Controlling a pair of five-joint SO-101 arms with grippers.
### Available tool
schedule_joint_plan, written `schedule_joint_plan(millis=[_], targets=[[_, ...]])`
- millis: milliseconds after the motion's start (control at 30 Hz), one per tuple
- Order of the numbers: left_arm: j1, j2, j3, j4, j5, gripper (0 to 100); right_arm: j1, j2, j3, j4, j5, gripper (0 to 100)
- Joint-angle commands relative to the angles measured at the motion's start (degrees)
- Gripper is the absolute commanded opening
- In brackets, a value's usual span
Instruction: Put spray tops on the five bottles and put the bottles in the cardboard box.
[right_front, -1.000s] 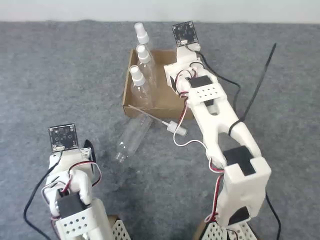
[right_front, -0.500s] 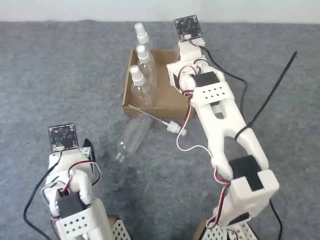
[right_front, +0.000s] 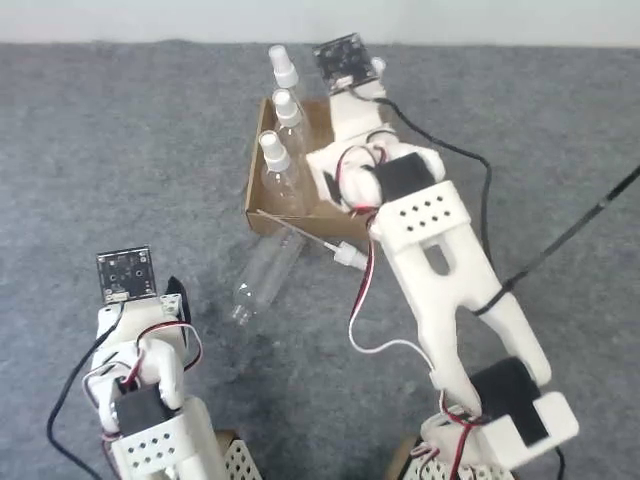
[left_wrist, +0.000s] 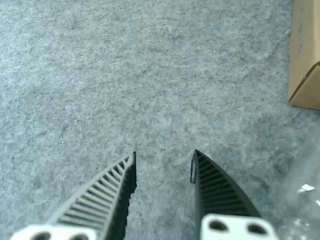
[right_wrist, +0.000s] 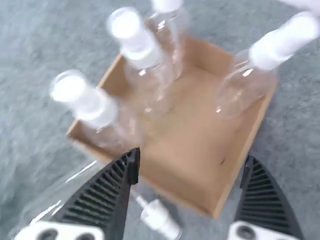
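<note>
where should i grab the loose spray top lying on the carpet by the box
Grip the spray top by its white head, coming straight down from above: it lies flat on the carpet, and its thin tube looks too slim to pinch.

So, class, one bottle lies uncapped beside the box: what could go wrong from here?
The open right gripper hangs over the capped bottles standing in the cardboard box; a swing could topple one.
The loose spray top lies close by the box wall, so pinching it may be awkward.
The uncapped bottle lies on its side and might roll.
</note>
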Motion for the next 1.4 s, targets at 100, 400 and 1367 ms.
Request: schedule_joint_plan(millis=[100,400,1367], targets=[[-0.2,-0.5,-0.5,-2.0,-0.5,17,-6.0,-7.2,-3.2,7.9,-0.3,27.0],[-0.2,-0.5,-0.1,-2.1,-0.5,17,-14.1,-6.5,-1.0,8.8,-0.3,23.1],[-0.2,-0.5,0.0,-2.1,-0.5,17,-18.0,16.4,6.2,-13.5,12.9,12.9]])
